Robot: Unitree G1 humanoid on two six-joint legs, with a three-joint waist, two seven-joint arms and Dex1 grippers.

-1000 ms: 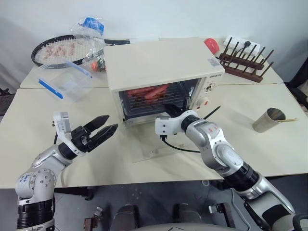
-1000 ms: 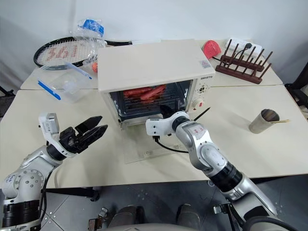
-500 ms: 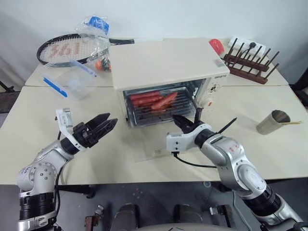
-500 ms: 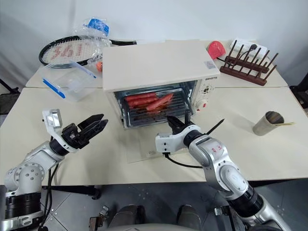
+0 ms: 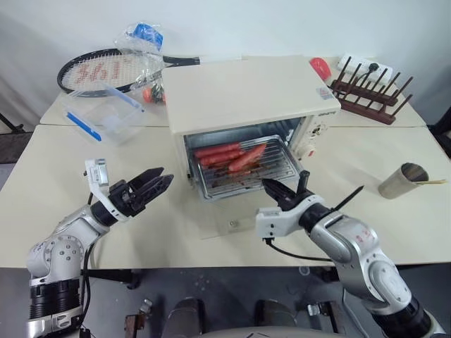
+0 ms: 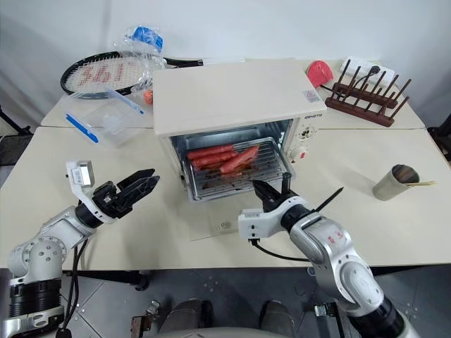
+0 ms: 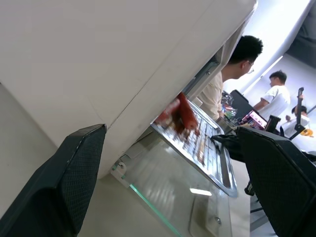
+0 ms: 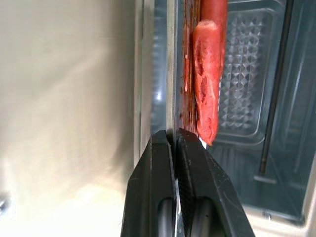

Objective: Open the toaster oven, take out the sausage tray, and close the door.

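Observation:
The cream-white toaster oven [image 5: 246,91] stands mid-table with its glass door [image 5: 229,211] folded down flat on the table in front of it. The silver sausage tray [image 5: 243,172], carrying several red sausages [image 5: 229,155], sticks partway out of the oven mouth over the door. My right gripper [image 5: 271,187] is shut on the tray's front edge; the right wrist view shows its fingers [image 8: 163,163] pinching the thin metal rim beside a sausage [image 8: 205,89]. My left gripper [image 5: 164,177] hangs open to the left of the oven, holding nothing.
A clear plastic box with blue clips [image 5: 102,116] and a tennis racket [image 5: 106,70] lie at the back left. A wooden rack [image 5: 370,88] stands back right, and a metal cup [image 5: 398,179] at the right. People show beyond the oven in the left wrist view.
My right gripper has drawn back toward me, still shut on the tray's edge, and the tray has slid farther out of the oven. The left gripper has stayed in place, open.

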